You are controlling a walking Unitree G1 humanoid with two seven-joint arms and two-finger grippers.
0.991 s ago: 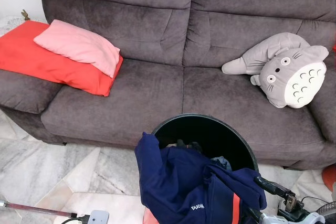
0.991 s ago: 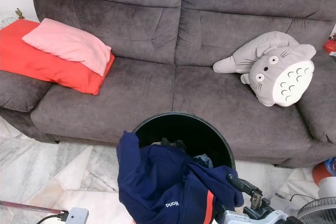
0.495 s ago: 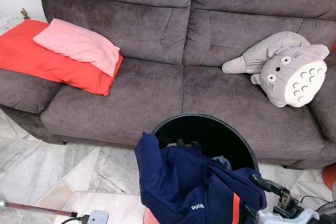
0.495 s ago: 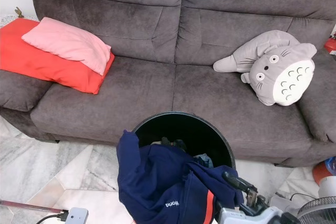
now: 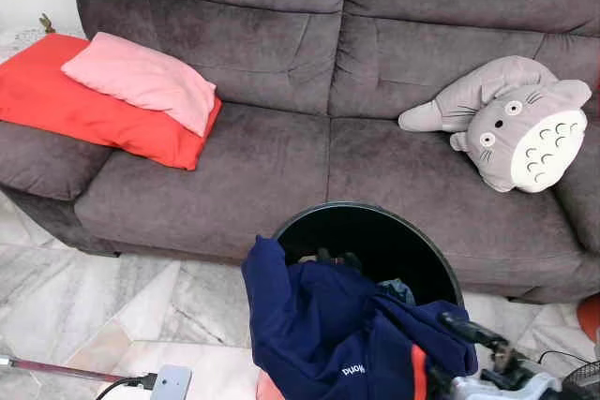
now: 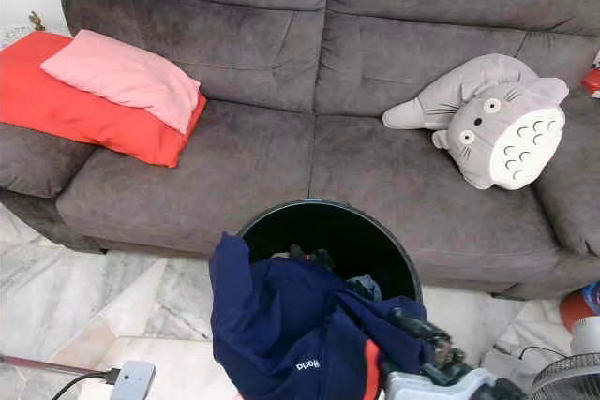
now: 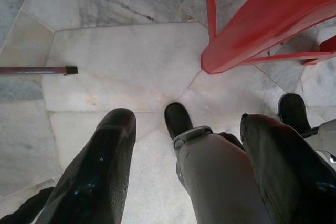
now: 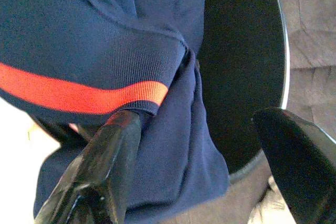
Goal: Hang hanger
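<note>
Right gripper [image 8: 199, 166] has slid closer, wide open against navy garment [image 8: 105, 51].

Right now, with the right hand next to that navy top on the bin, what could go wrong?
The right hand is open beside the navy garment, which is draped over the rim of the black bin. A loose pinch might catch only a fold, so the cloth slips. Pulling could also tip the bin, or drag along other clothes inside it.
</note>
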